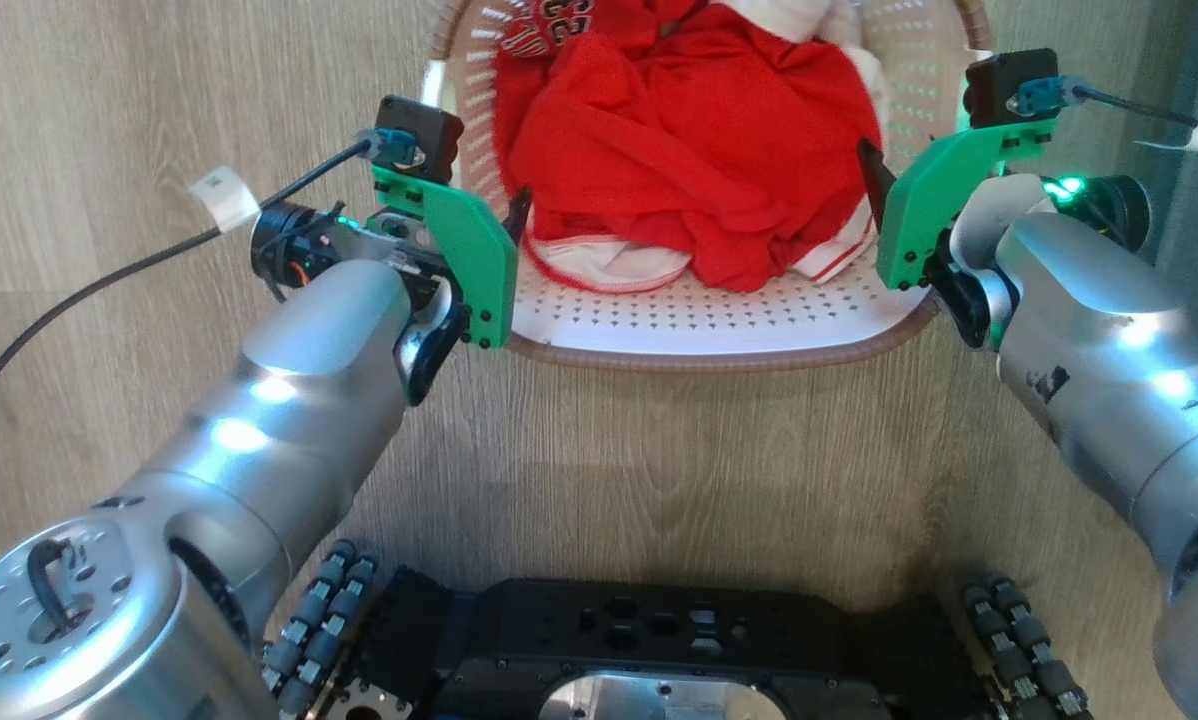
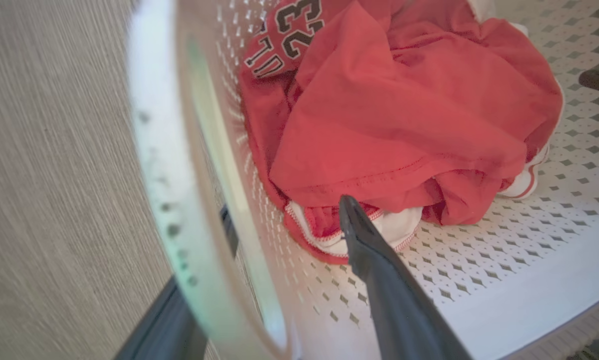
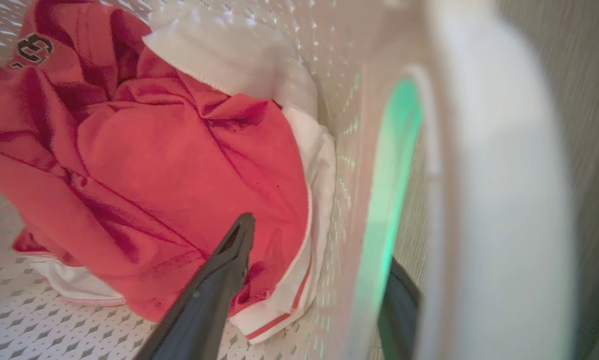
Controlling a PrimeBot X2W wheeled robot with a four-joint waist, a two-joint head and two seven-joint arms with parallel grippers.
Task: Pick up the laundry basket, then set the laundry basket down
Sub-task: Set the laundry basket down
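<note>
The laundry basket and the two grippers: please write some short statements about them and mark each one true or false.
1. Red clothes lie inside the laundry basket. True.
2. Both fingers of the left gripper are inside the laundry basket. False: one is inside, one outside its wall.
3. The red clothes show the number 23. True.
4. A table is under the laundry basket. False: a wood-look floor is under it.
5. The right gripper holds a garment. False: its fingers straddle the right wall.
</note>
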